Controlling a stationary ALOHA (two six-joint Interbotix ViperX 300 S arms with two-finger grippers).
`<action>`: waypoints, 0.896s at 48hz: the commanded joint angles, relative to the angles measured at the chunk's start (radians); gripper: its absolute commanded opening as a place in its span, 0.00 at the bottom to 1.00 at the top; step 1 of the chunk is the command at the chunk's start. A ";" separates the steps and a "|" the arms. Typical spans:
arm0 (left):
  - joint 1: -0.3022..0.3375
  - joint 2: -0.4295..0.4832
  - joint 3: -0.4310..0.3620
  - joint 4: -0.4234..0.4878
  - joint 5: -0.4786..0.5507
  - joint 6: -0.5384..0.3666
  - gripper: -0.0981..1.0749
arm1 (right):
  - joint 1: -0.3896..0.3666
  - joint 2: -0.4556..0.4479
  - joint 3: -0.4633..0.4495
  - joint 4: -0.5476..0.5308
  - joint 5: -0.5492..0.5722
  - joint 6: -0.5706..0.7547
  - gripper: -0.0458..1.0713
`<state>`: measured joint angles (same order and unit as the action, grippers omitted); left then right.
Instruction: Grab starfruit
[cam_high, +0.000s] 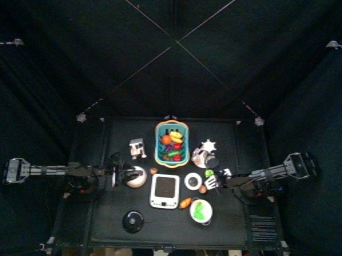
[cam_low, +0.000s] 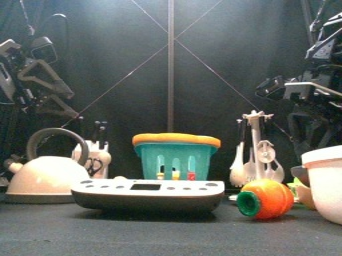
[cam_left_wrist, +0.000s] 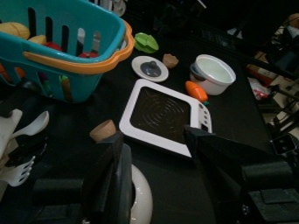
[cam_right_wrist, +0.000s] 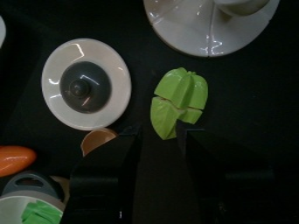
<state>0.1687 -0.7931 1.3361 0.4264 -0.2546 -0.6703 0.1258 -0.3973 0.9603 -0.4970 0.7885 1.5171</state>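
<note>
The starfruit (cam_right_wrist: 177, 103) lies on the table (cam_high: 100, 215) right of the middle, nearer the front edge than the teal basket (cam_high: 171, 143) at the middle of the back edge, just right of the small white plate (cam_right_wrist: 86, 79). In the right wrist view it is pale green and ridged. A strip of bare black table keeps it apart from the plate's rim.

The right gripper (cam_right_wrist: 162, 133) points down at it with its fingers released and spread. The starfruit's near end sits just ahead of the gap between the 2 jaws, and whether either jaw touches it cannot be told. A small tan piece (cam_right_wrist: 100, 140) lies just beside 1 jaw on the plate's side. An orange piece (cam_right_wrist: 14, 159) lies farther toward the front edge.

The left gripper (cam_left_wrist: 158, 144) hangs above the white kettle (cam_low: 47, 175) on the table's left half, fingers apart and grasping nothing. Ahead of it the white toy stove fills the middle of the table toward the front edge. A white bowl (cam_left_wrist: 211, 83) stands near the front edge beyond the stove.

Bare table shows along the left edge and along the right edge. The things crowd the middle band from back to front.

The marks on the stove's face are too small to read.
</note>
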 joint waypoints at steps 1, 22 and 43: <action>0.002 0.003 -0.021 -0.002 0.002 0.003 0.87 | -0.011 -0.012 0.000 0.002 -0.008 0.002 0.75; 0.002 0.003 -0.021 -0.002 0.005 0.003 0.87 | -0.069 0.023 0.031 0.000 -0.012 0.003 0.97; 0.002 0.003 -0.018 -0.002 0.005 0.003 0.87 | -0.135 0.124 0.058 0.003 -0.183 0.003 0.97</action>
<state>0.1687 -0.7915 1.3361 0.4264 -0.2454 -0.6688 0.0000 -0.2807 1.0232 -0.4970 0.6243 1.5171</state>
